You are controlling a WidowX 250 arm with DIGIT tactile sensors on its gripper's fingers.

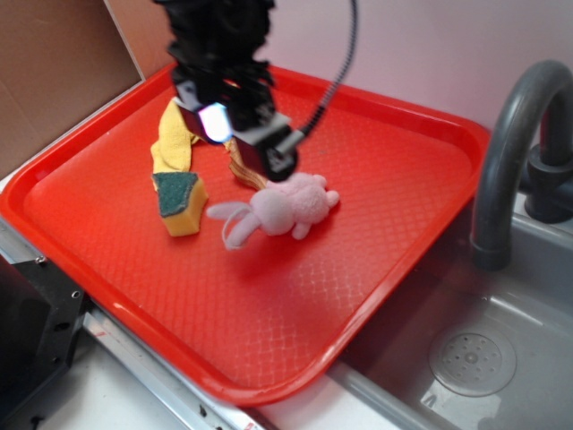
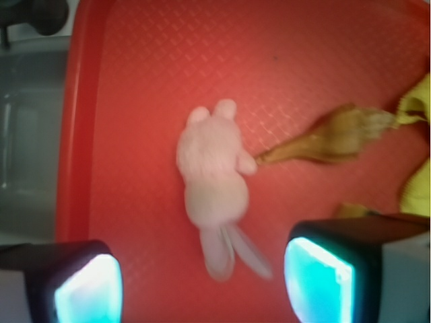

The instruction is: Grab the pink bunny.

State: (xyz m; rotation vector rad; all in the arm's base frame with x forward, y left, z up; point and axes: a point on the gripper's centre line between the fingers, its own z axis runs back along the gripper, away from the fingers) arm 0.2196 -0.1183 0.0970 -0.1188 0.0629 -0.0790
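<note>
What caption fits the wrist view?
Open gripper hovering above the pink bunny on the red tray.

Exterior view: bright, even light, saturated red tray [image 1: 385, 224] with soft sheen along its rim. Short soft shadow under the pink bunny [image 1: 285, 208]. Arm at top is dark and slightly motion-blurred; a small bluish-white glare patch sits on the hand [image 1: 237, 134]. Wrist view: soft overall, nothing crisp. Bunny fuzzy, ears smeared. Tan object [image 2: 330, 138] at right blurred. Finger pads [image 2: 316, 276] glow cyan-white, overexposed, out of focus at the bottom edge. Left border washed out grey.
</note>
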